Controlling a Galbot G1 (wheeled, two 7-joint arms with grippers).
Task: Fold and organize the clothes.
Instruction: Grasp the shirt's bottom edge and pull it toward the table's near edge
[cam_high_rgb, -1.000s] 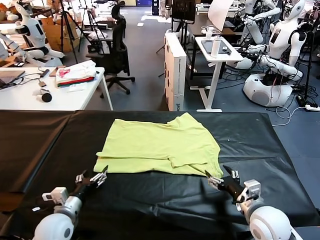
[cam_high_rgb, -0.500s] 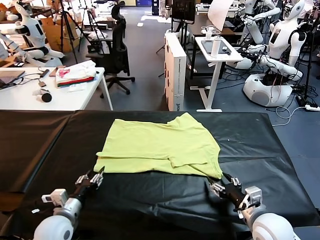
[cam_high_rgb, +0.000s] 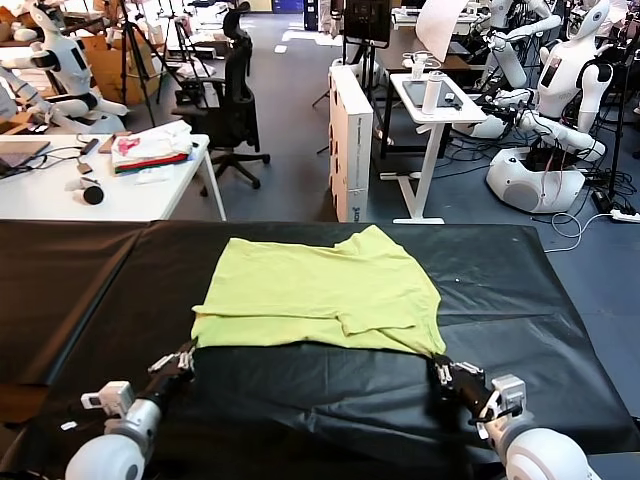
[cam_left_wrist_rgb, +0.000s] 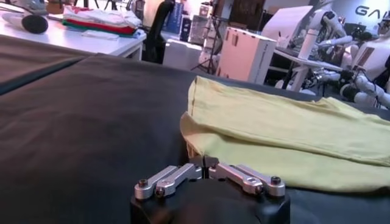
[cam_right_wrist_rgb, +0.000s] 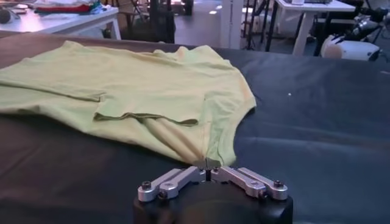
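Lime T-shirt lies partly folded on black table cover, spread just ahead of both grippers. Left gripper pinches near left corner of hem. Right gripper clamps near right corner.

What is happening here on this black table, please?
A two-armed robot is working on a yellow-green T-shirt that lies partly folded on the black table. The left gripper is shut on the shirt's near corner on the robot's left. The right gripper is shut on the near corner on the right. The shirt is not yet lifted; it rests flat on the table, so the next fold has not begun.
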